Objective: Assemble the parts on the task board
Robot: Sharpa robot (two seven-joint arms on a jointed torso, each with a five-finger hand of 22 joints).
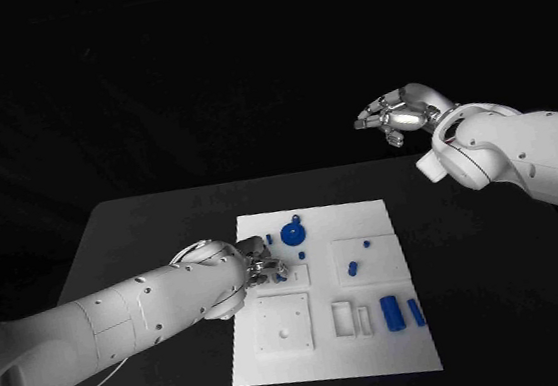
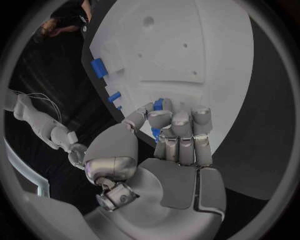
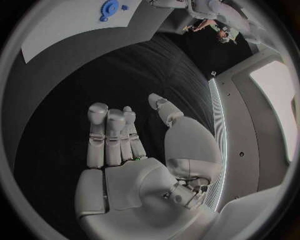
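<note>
While my left hand [image 1: 241, 266] pinches a small blue part [image 2: 157, 106] at the task board [image 1: 396, 355]'s left edge, just beside the round blue piece [image 1: 294, 235], I should seat it slowly and squarely; right hand [image 1: 398, 116], fingers apart and holding nothing, hangs well beyond the board.

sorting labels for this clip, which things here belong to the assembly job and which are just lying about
Job:
task board
round blue part
upright blue parts
small blue part
left hand, on the board over a blue part

Lying about:
black table
right hand, raised, holding nothing
</note>
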